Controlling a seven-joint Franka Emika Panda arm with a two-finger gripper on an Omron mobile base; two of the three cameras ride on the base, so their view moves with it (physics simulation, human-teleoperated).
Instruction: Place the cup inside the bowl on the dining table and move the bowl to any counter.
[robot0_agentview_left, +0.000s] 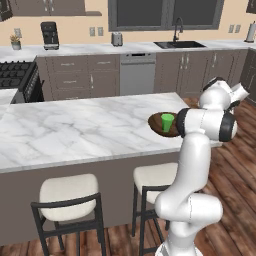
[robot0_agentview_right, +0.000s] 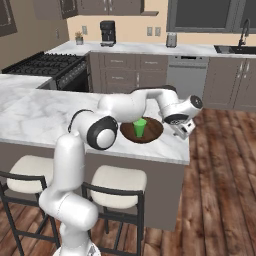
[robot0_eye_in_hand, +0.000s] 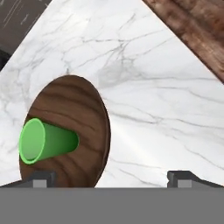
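The green cup (robot0_agentview_left: 167, 121) (robot0_agentview_right: 140, 127) (robot0_eye_in_hand: 43, 142) stands upright inside the dark brown bowl (robot0_agentview_left: 155, 123) (robot0_agentview_right: 152, 131) (robot0_eye_in_hand: 74, 105), close to the right-hand corner of the dining table (robot0_agentview_left: 75, 125) (robot0_agentview_right: 30, 115) (robot0_eye_in_hand: 144, 87). My gripper (robot0_agentview_right: 181, 131) (robot0_eye_in_hand: 111, 177) hovers by the bowl's right side, over the table corner. It is open and holds nothing. In the hand view one fingertip (robot0_eye_in_hand: 41, 178) sits over the bowl and the other over bare marble, with the bowl's rim between them.
The counter (robot0_agentview_left: 100, 48) (robot0_agentview_right: 140, 47) runs along the back wall with a black sink (robot0_agentview_left: 179, 44) and a coffee machine (robot0_agentview_left: 49, 35). A stove (robot0_agentview_left: 15, 75) (robot0_agentview_right: 45, 64) is at the left. Stools (robot0_agentview_left: 67, 192) (robot0_agentview_right: 120, 180) stand under the table's near edge. Wooden floor (robot0_eye_in_hand: 197, 30) lies beyond the corner.
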